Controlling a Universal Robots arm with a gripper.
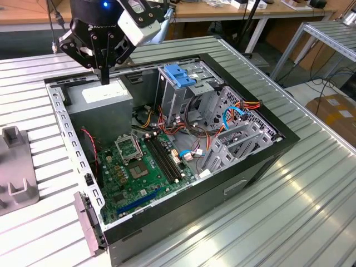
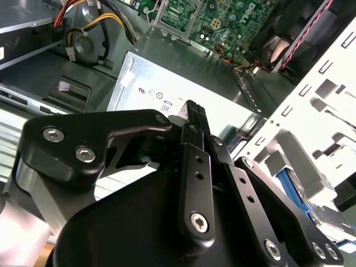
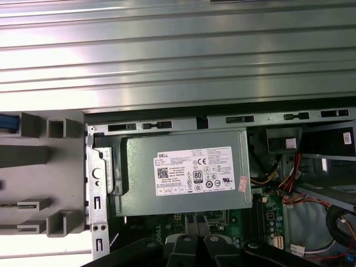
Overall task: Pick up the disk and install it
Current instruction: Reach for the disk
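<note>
Gripper (image 1: 104,78) above power supply (image 1: 103,95), open computer case (image 1: 194,206), fingers (image 2: 194,117) seemingly together

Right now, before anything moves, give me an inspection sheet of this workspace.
Surface: ribbed metal table, open computer case lying on it.
Job's things: disk, likely the blue edge in the grey fixture, not gripped.
Clutter: nothing seen.
Grippers: gripper shut, empty, over the power supply.
Cables: blue cables and coloured wires inside the case.
Surroundings: wooden bench, cardboard box.
</note>
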